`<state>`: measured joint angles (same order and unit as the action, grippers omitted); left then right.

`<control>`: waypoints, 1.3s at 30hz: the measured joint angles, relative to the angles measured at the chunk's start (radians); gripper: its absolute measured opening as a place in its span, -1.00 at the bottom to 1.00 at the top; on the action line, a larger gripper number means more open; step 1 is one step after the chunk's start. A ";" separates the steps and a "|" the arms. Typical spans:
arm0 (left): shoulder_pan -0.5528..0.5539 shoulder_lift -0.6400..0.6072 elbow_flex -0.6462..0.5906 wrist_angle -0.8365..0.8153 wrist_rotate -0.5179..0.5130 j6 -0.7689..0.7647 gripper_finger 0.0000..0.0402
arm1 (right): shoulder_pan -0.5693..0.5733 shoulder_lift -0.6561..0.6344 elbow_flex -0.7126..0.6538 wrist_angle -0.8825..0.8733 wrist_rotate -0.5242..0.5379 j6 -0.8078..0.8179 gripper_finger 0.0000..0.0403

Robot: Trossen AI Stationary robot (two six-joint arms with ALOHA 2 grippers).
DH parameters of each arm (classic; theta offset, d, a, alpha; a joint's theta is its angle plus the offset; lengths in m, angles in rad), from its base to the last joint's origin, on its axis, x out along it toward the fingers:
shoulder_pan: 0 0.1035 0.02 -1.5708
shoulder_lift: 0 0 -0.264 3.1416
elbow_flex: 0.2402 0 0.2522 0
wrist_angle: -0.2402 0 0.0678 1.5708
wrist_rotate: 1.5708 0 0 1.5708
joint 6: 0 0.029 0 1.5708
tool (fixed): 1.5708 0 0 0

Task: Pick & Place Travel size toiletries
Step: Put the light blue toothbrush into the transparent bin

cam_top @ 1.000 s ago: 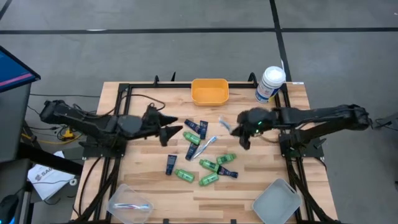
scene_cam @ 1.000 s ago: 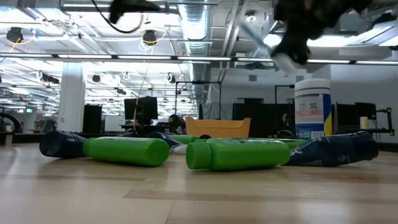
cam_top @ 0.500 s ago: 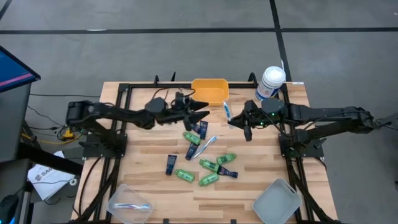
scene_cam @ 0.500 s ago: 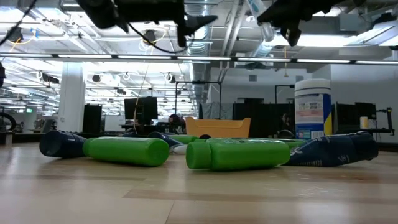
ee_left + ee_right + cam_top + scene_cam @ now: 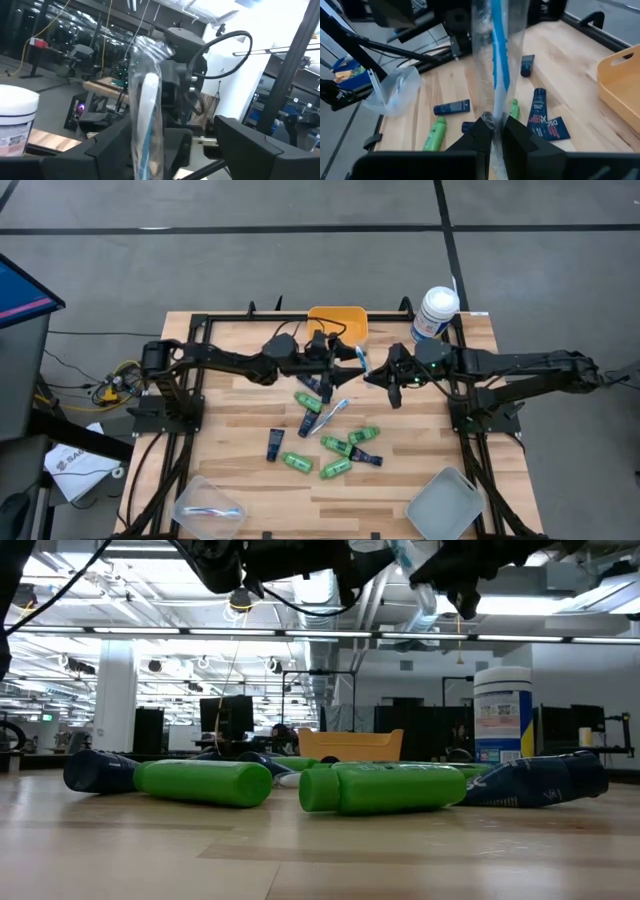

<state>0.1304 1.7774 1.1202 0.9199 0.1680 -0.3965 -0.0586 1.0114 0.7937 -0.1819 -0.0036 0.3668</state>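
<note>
My right gripper (image 5: 378, 372) is high above the table's middle and is shut on a white and blue toothbrush in a clear wrapper (image 5: 362, 358), which also shows in the right wrist view (image 5: 499, 55). My left gripper (image 5: 345, 358) is open. Its two fingers stand on either side of that toothbrush (image 5: 145, 115), and I see no touch. Green bottles (image 5: 335, 446), navy tubes (image 5: 320, 385) and another toothbrush (image 5: 328, 416) lie flat on the wooden table below. My right gripper pinches the wrapped toothbrush between its two fingers at the wrapper's near end (image 5: 493, 117). The fingers come from the table's right side. The toothbrush sticks out past the fingertips, toward my left gripper, and is lifted clear of the table.
An orange bin (image 5: 337, 326) stands at the far edge. A large white canister (image 5: 434, 312) stands at the far right. A clear tray (image 5: 208, 502) holding a toothbrush is at the near left. A grey tray (image 5: 446, 502) is at the near right.
My left gripper has gone far toward the table's right, until its open fingers stand around the toothbrush. My right gripper has lifted the toothbrush a little, toward the far edge, and has then kept nearly still.
</note>
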 joint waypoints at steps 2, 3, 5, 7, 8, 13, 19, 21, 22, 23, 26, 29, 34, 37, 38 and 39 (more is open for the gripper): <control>0.000 0.005 0.008 0.002 0.019 -0.001 0.34 | 0.000 0.005 0.001 0.001 0.000 0.000 -0.85; 0.001 0.005 0.008 -0.002 0.020 -0.001 0.33 | 0.000 0.005 0.001 -0.001 0.000 0.000 -0.86; 0.001 0.006 0.008 -0.020 0.021 -0.001 0.29 | 0.000 0.004 0.001 0.005 0.000 0.000 -0.90; 0.000 0.006 0.008 -0.023 0.022 -0.002 0.22 | 0.000 0.004 0.001 0.003 0.000 -0.001 -0.94; 0.000 0.006 0.008 -0.022 0.023 -0.002 0.17 | 0.000 0.004 0.001 0.004 0.000 -0.004 -0.95; 0.000 0.006 0.008 -0.027 0.021 -0.002 -0.22 | 0.000 0.004 0.001 0.005 -0.001 -0.008 -0.91; 0.006 0.006 0.008 -0.071 0.015 0.000 -0.82 | 0.000 0.004 0.001 0.003 -0.005 -0.008 -0.85; 0.009 0.006 0.008 -0.083 0.015 -0.001 -0.92 | 0.000 0.004 0.001 0.001 -0.006 -0.008 -0.87; 0.008 0.006 0.008 -0.084 0.013 0.000 -0.92 | 0.000 0.004 0.001 0.001 -0.015 -0.008 -0.88; 0.007 0.006 0.008 -0.085 0.014 0.000 -0.91 | 0.000 0.004 0.001 0.001 -0.027 -0.010 -0.88; 0.005 0.006 0.008 -0.088 0.023 0.000 -0.90 | -0.001 0.004 0.001 0.001 -0.075 -0.033 -0.84; 0.005 0.000 0.008 -0.106 0.025 -0.003 -0.94 | -0.001 0.003 0.001 0.004 -0.121 -0.036 -0.66; 0.005 -0.058 0.008 -0.253 0.027 0.017 -0.94 | 0.003 -0.028 0.023 -0.001 -0.169 -0.037 -0.20; 0.005 -0.117 0.008 -0.402 0.024 0.065 -0.94 | 0.014 -0.057 0.051 0.005 -0.179 -0.042 0.09; 0.005 -0.142 0.007 -0.459 0.023 0.068 -0.94 | 0.016 -0.067 0.060 0.005 -0.180 -0.042 0.16; 0.002 -0.174 0.007 -0.537 0.024 0.067 -0.94 | 0.020 -0.076 0.068 -0.003 -0.181 -0.042 0.23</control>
<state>0.1327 1.6032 1.1271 0.3832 0.1920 -0.3300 -0.0387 0.9351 0.8618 -0.1844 -0.1844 0.3252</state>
